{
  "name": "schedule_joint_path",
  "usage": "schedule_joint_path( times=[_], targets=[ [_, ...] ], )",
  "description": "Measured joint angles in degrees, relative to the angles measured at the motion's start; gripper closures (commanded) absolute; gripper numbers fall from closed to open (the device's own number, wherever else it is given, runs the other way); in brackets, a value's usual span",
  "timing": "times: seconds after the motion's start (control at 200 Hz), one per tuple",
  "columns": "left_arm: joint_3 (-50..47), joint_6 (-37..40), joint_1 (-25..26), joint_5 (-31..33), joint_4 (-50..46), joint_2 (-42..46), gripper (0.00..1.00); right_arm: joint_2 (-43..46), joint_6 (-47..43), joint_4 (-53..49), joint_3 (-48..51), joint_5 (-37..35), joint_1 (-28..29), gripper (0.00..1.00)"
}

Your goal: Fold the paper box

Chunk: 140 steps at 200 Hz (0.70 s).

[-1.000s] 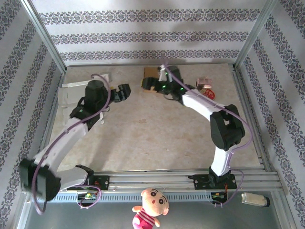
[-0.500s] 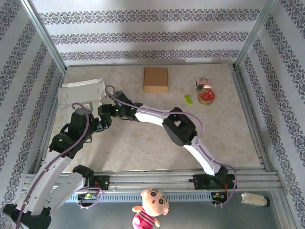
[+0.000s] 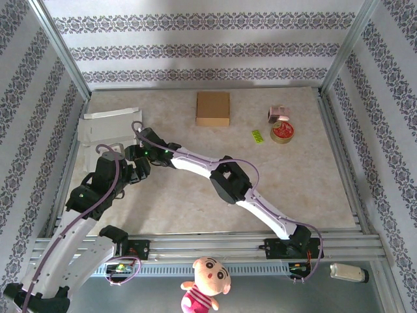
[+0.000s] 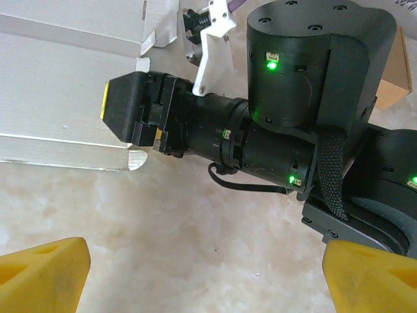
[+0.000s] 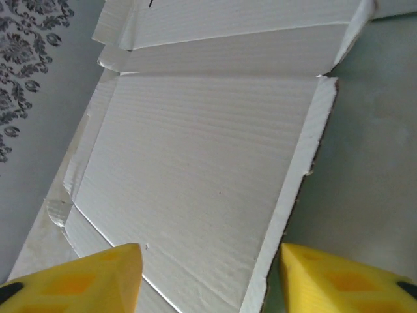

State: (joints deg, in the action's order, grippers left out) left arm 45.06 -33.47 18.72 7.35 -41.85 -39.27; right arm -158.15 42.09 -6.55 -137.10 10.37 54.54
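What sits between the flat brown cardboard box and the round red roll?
A small yellow-green packet, lying on the marbled table nearer the round red roll; seen from the top camera.

Patterned striped walls [image 3: 195, 49] enclose a beige, perhaps marbled tabletop [image 3: 293, 169].

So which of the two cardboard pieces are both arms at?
The white sheet on the left; the right fingers straddle its edge. The brown box sits alone at the back.

You had bright, even light over the table [image 3: 293, 189], with only soft shadows on it. Beyond the table the wall [image 3: 208, 39] washed out pale; the yellow fingertips [image 5: 71, 280] looked blurred.
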Motion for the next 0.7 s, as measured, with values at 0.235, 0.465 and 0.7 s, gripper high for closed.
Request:
schedule_joint_path(
  times=[0.235,0.465,0.7],
  targets=[
    [0.0,0.0,-0.7,-1.1,0.3,-1.9,0.08,-0.5,-1.6,-2.8,0.0,-1.4,0.1,0.85],
    [0.0,-0.1,-1.1,-2.3,0.3,-1.5,0.08,3.8,-3.5,-2.4,6.8,-0.7,-0.1,1.0],
    [-0.7,-2.3,-1.3,-5.2,1.0,1.3,0.06,25.9,-5.7,2.3,37.5,0.9,-1.9,1.0]
  ],
)
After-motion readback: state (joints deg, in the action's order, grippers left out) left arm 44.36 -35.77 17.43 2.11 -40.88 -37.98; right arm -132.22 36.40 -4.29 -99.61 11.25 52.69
